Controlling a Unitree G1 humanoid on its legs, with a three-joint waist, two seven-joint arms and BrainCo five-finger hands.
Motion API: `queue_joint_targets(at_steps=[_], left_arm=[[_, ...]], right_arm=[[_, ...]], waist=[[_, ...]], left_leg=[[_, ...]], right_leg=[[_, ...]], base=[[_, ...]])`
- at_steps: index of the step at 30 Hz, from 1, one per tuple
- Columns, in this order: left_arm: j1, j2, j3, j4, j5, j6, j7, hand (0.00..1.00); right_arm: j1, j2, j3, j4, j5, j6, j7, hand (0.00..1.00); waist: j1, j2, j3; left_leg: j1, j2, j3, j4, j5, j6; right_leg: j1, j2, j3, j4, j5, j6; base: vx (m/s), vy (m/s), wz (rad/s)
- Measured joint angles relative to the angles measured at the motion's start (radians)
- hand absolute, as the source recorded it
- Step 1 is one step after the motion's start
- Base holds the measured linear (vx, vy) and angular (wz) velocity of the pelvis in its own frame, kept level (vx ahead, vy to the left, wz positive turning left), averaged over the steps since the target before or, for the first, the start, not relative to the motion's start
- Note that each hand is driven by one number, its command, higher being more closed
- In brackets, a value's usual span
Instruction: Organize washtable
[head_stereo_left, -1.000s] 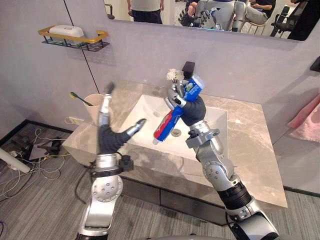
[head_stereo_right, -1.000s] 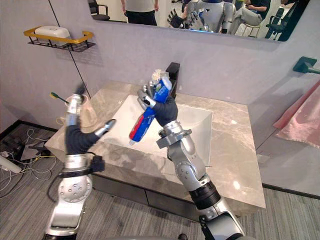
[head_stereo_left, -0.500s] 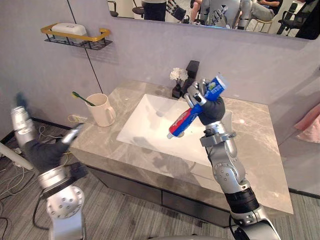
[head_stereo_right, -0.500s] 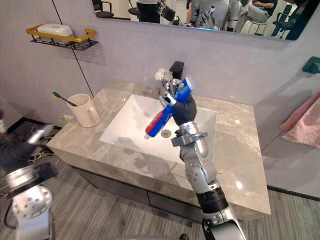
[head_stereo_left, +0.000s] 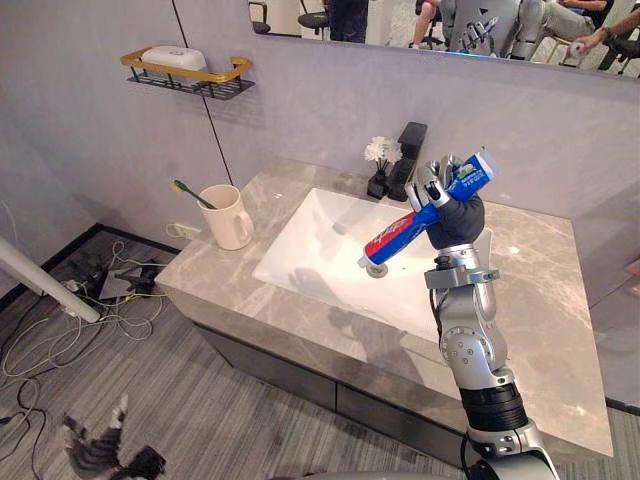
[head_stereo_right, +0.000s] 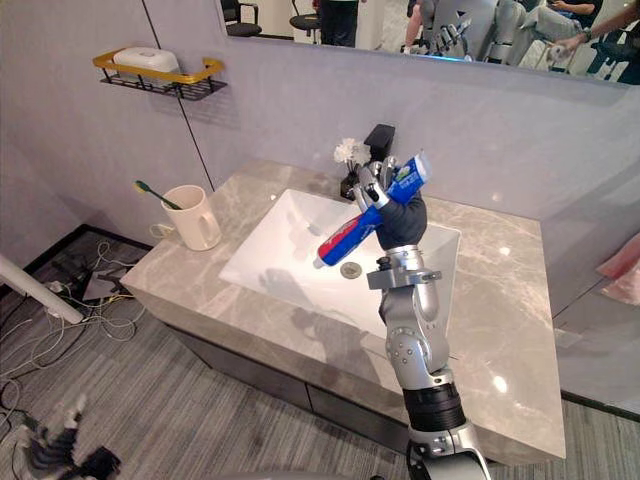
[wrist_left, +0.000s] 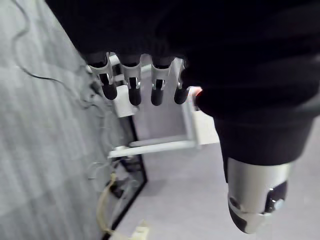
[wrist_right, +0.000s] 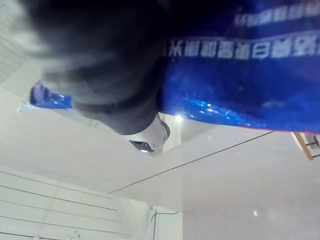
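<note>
Left hand (head_stereo_left: 93, 452): low, at seven o'clock of the washtable (head_stereo_left: 545, 300), well apart from it. Its wrist view shows the fingers hanging straight and holding nothing. I class it as moving fast, drawing back down and away from the washtable.

Mug (head_stereo_left: 230, 216): upright on the counter's left end, toothbrush (head_stereo_left: 189, 192) leaning out toward ten o'clock.

Toothpaste tube (head_stereo_left: 425, 208): held in the air above the basin (head_stereo_left: 320, 235), slanted, crimped end at two o'clock, cap end at eight o'clock.

Right hand (head_stereo_left: 456, 216): fingers and thumb curled round the tube's upper part, the tube running out of the hand toward eight o'clock.

I judge the step to be carrying the tube to storage. The next move likely calls for travel toward nine o'clock, then standing the tube in the mug without striking the toothbrush.
</note>
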Motion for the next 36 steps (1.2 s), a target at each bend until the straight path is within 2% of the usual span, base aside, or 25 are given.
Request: queue_joint_targets(at_steps=[6, 9, 13, 22, 27, 29, 30, 36], left_arm=[[-0.024, 0.010, -0.131, 0.147, 0.023, 0.017, -0.049, 0.00], [-0.041, 0.035, -0.223, 0.208, 0.060, 0.030, -0.076, 0.00], [-0.047, 0.051, -0.276, 0.261, 0.071, 0.033, -0.096, 0.00], [-0.053, 0.090, -0.319, 0.319, 0.078, 0.036, -0.119, 0.00], [-0.065, 0.110, -0.350, 0.330, 0.076, 0.031, -0.140, 0.00], [-0.069, 0.118, -0.367, 0.331, 0.076, 0.031, -0.144, 0.00], [-0.068, 0.119, -0.373, 0.332, 0.076, 0.031, -0.146, 0.00], [-0.068, 0.140, -0.407, 0.333, 0.077, 0.030, -0.160, 0.00]], right_arm=[[0.000, -0.002, 0.005, 0.005, -0.033, -0.010, -0.006, 1.00], [0.000, -0.002, 0.008, 0.017, -0.056, -0.011, -0.019, 1.00], [0.000, -0.003, 0.042, 0.038, -0.085, -0.010, -0.023, 1.00], [-0.040, -0.006, 0.083, 0.048, -0.135, -0.011, -0.043, 1.00], [-0.169, -0.006, 0.108, 0.116, -0.169, -0.017, -0.064, 1.00], [-0.211, -0.006, 0.114, 0.128, -0.180, -0.017, -0.072, 1.00], [-0.224, -0.004, 0.115, 0.134, -0.182, -0.017, -0.076, 1.00], [-0.360, 0.001, 0.117, 0.236, -0.213, -0.022, -0.120, 1.00]], waist=[[0.001, -0.006, 0.001], [0.001, -0.021, 0.009], [0.001, -0.030, 0.014], [0.008, -0.036, 0.023], [0.034, -0.041, 0.038], [0.059, -0.047, 0.042], [0.060, -0.049, 0.043], [0.098, -0.063, 0.057]], left_leg=[[-0.015, -0.004, -0.028, 0.019, 0.003, 0.004], [-0.028, -0.005, -0.036, 0.033, 0.002, 0.003], [-0.032, -0.004, -0.040, 0.040, 0.002, 0.002], [-0.042, 0.003, -0.044, 0.046, -0.002, -0.002], [-0.047, 0.003, -0.052, 0.048, -0.001, -0.001], [-0.053, 0.001, -0.063, 0.049, -0.001, -0.001], [-0.056, 0.001, -0.067, 0.051, -0.001, -0.001], [-0.089, -0.009, -0.130, 0.075, -0.001, -0.003]], right_leg=[[0.000, -0.003, -0.021, 0.000, -0.001, 0.002], [0.000, -0.003, -0.029, 0.000, -0.001, 0.002], [0.001, -0.002, -0.028, 0.000, -0.001, 0.001], [0.004, 0.005, -0.029, 0.000, 0.000, 0.000], [0.002, 0.006, -0.035, 0.000, -0.001, 0.000], [0.001, 0.005, -0.042, 0.000, -0.003, -0.001], [0.001, 0.005, -0.048, 0.000, -0.004, -0.001], [0.002, 0.001, -0.095, 0.000, -0.012, 0.008]], base=[[0.01, -0.003, 0.12], [-0.03, -0.004, 0.12], [-0.05, -0.005, 0.00], [-0.03, -0.002, 0.01], [0.00, 0.003, 0.04], [0.01, 0.009, 0.11], [0.03, 0.006, 0.29], [0.03, 0.006, 0.31]])
